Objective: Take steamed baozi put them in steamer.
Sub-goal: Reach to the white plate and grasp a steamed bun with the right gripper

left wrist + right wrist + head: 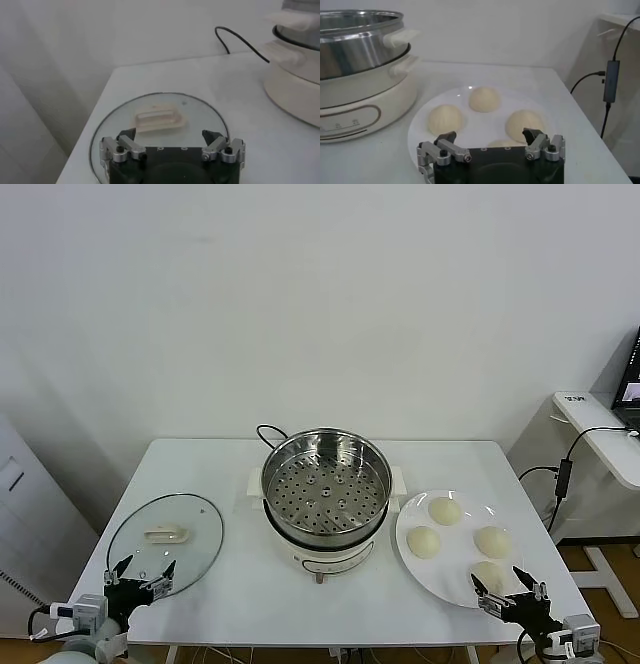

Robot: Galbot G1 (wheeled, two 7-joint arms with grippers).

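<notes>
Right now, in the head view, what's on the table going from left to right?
Glass lid → steamer → plate holding four buns.

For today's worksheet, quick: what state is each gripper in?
Left gripper: open, holding nothing, by the glass lid.
Right gripper: open, empty, by the plate.

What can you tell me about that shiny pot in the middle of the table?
The round shiny steel steamer stands upright and uncovered at the centre of the white table. A perforated metal tray sits inside, with nothing on it. The pot rests on a white electric base with side handles, and a black cord loops behind it. Nothing else touches it.
</notes>
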